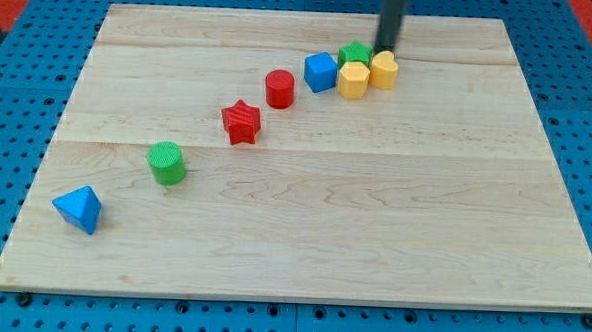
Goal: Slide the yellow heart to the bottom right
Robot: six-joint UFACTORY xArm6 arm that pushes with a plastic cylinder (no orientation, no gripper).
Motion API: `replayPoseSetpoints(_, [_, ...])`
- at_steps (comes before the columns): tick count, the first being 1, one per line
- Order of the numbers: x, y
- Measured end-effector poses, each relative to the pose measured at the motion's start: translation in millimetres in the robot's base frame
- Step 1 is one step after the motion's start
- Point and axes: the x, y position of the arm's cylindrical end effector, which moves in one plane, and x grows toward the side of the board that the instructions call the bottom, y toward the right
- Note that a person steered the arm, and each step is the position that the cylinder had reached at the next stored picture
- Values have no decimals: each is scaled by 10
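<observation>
The yellow heart [383,69] sits near the board's top, right of centre. It touches a yellow hexagon block [353,80] on its left. A green star [355,54] lies just above the hexagon. My tip [386,52] is at the heart's upper edge, touching or almost touching it, just right of the green star. The dark rod rises from there out of the view's top.
A blue cube [320,72] sits left of the yellow hexagon. A diagonal line runs down to the left: red cylinder [279,88], red star [241,122], green cylinder [166,163], blue triangular block [78,209]. The wooden board [423,242] lies on a blue pegboard.
</observation>
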Motion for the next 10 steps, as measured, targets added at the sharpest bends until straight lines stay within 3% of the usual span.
replayPoseSetpoints(1, [533,31])
replayPoseSetpoints(2, [613,252])
replayPoseSetpoints(3, [318,-318])
replayPoseSetpoints(4, [-71,145])
replayPoseSetpoints(5, [432,898])
replayPoseSetpoints(6, [975,1028])
replayPoseSetpoints(7, [483,1134])
replayPoseSetpoints(8, [1012,558])
replayPoseSetpoints(9, [1589,757])
replayPoseSetpoints(10, [1221,550])
